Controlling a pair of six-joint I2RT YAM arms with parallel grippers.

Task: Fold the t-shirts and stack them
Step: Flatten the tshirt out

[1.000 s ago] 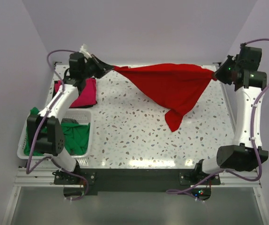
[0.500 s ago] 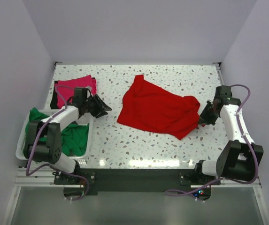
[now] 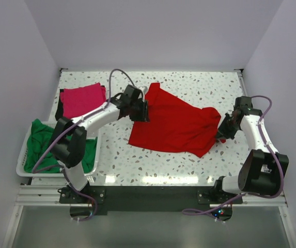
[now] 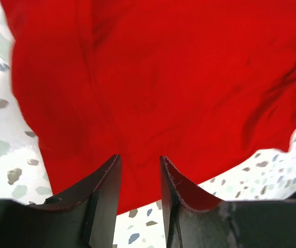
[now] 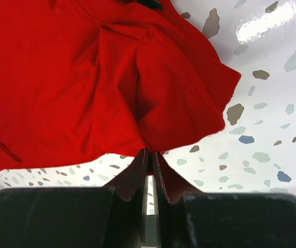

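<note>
The big red t-shirt (image 3: 173,124) lies spread and rumpled on the speckled table (image 3: 137,155). My left gripper (image 3: 143,109) hovers at the shirt's left edge; in the left wrist view its jaws (image 4: 140,160) stand open over the red cloth (image 4: 153,77) with nothing pinched. My right gripper (image 3: 221,132) sits at the shirt's right corner. In the right wrist view its jaws (image 5: 150,151) are almost together on a bunched fold of the red cloth (image 5: 111,77). A folded magenta-pink t-shirt (image 3: 83,99) lies at the back left. A green t-shirt (image 3: 39,147) fills the basket.
A white slatted basket (image 3: 21,168) stands at the table's left front, beside my left arm's base. White walls close in the table on three sides. Purple cables loop off both arms.
The red shirt, held stretched in the air between both grippers, now lies on the table. My left gripper let go, swung left, then returned to the shirt's left edge. The right gripper lowered with its corner.
</note>
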